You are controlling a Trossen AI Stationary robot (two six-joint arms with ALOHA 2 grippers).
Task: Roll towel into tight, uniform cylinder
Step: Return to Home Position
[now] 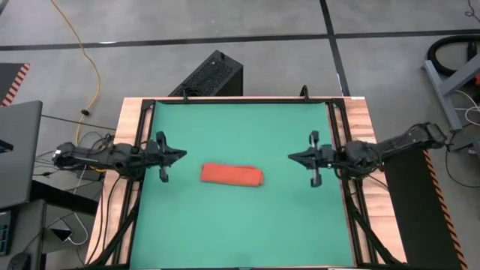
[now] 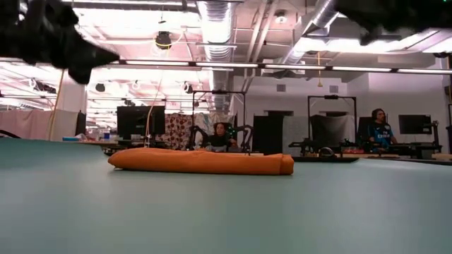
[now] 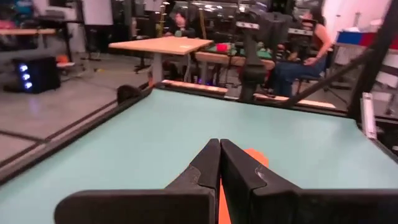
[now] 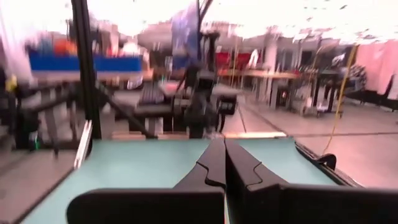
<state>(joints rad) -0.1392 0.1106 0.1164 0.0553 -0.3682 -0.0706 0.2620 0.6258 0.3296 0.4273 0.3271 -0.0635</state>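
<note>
- The towel (image 1: 232, 175) lies rolled at the middle of the green mat (image 1: 247, 232) covering the surface, apparently finished.
- Left hand (image 1: 182, 155) and right hand (image 1: 292, 156) hover at opposite sides, closed, empty, clear of it.

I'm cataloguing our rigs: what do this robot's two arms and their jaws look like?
Both the left arm and right arm are black, slim and jointed, with thin cables near their bases. Each ends in a black crossbar carrying two tapered black jaws. No markings show.
</note>
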